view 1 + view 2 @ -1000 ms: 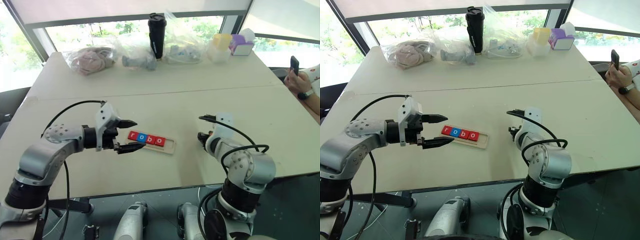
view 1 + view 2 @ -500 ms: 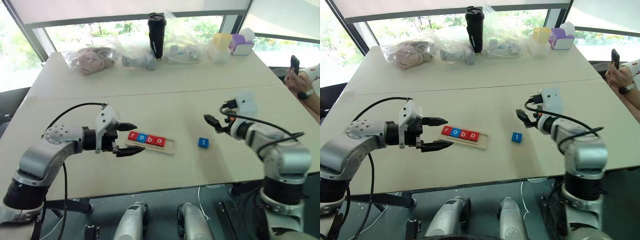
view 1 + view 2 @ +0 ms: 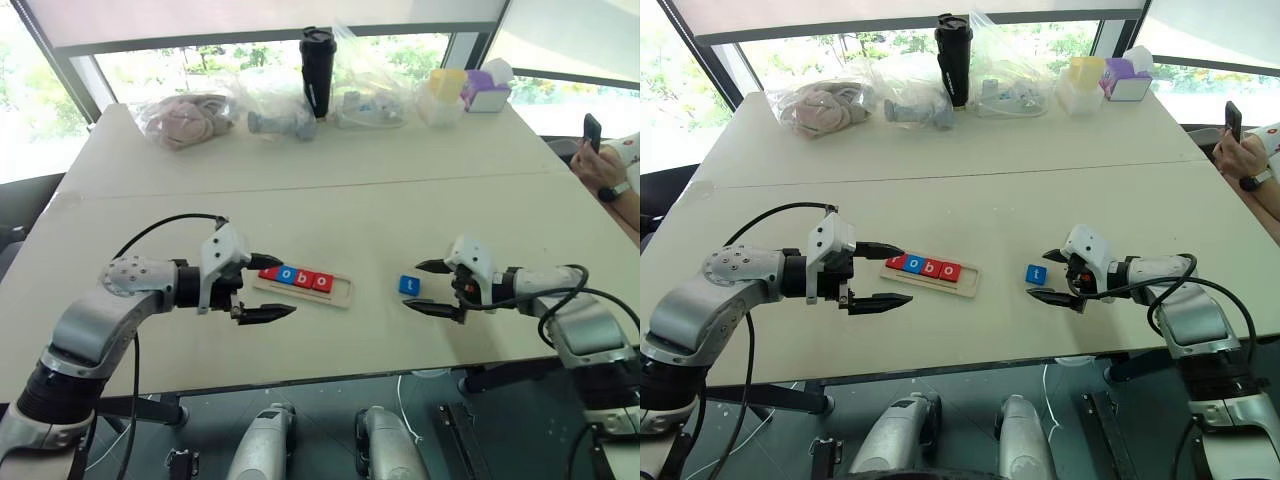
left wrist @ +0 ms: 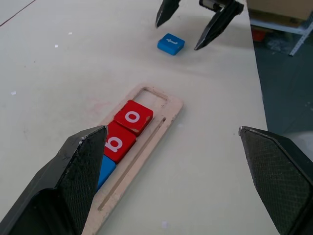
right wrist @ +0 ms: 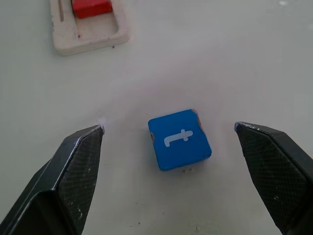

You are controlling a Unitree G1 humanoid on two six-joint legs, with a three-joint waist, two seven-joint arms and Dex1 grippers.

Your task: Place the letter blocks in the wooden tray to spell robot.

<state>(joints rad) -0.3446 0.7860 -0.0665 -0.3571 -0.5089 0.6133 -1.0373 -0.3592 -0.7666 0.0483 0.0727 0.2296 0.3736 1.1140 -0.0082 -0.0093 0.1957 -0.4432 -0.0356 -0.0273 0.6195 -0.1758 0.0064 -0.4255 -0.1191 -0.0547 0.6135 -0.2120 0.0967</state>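
Pale bench (image 3: 420,210): tray (image 3: 340,292) holds r-o-b-o, right-end slot empty. Blue t block (image 3: 408,285) lies right of it, w/ right gripper (image 3: 428,288) fingers wide open, empty. Left gripper (image 3: 268,288) open, empty. Straddle t squarely before closing

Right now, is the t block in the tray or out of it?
Out. The blue t block lies flat on the table, apart from the tray, whose last slot is empty.

black tumbler (image 3: 315,70) | plastic bags (image 3: 190,118) | tissue box (image 3: 485,90) | person's hand (image 3: 603,165)
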